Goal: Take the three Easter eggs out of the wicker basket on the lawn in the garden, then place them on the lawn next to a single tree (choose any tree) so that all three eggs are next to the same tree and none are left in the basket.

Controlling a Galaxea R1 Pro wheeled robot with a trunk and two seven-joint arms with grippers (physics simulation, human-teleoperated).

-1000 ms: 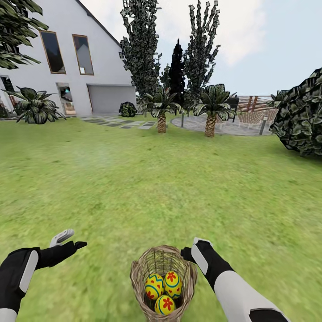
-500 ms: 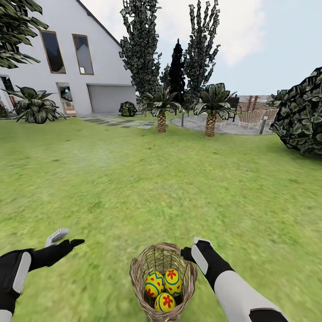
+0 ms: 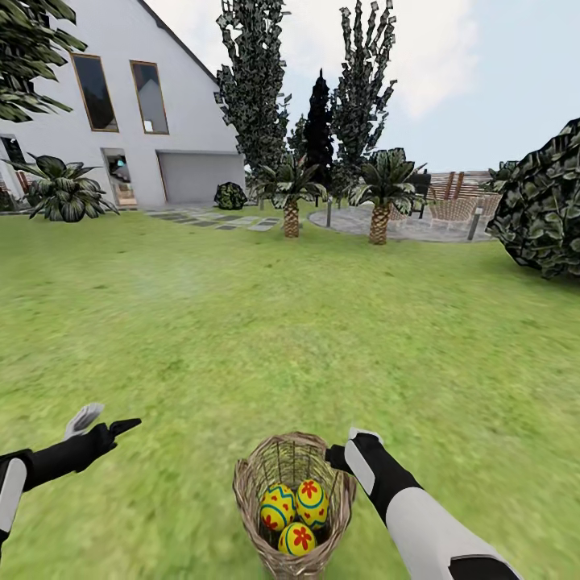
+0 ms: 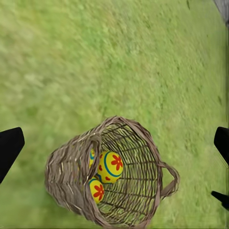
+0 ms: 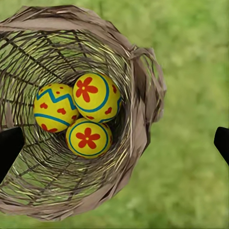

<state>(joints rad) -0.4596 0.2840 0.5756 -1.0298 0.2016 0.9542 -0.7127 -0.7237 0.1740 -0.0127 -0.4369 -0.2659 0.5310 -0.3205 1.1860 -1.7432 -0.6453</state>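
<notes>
The wicker basket (image 3: 256, 483) stands on the lawn (image 3: 266, 338) just in front of me. Three yellow Easter eggs (image 3: 279, 506) with red flowers and blue bands lie together at its bottom. The right wrist view looks straight down on the eggs (image 5: 89, 138) inside the basket (image 5: 143, 95). My right gripper (image 3: 338, 459) hovers at the basket's right rim, open, its fingertips (image 5: 9, 148) wide apart. My left gripper (image 3: 101, 423) hangs open over grass to the left, apart from the basket (image 4: 67, 176). Tall leafy trees (image 3: 254, 89) stand far across the lawn.
Two short palms (image 3: 291, 205) and a dark cypress (image 3: 321, 121) stand far ahead near a paved patch. A white house (image 3: 121, 105) is at the back left. A large bush (image 3: 548, 209) is at the right. Open grass lies all around.
My left arm has swung outward to the left, away from the basket. The right arm, basket and eggs have stayed put.
</notes>
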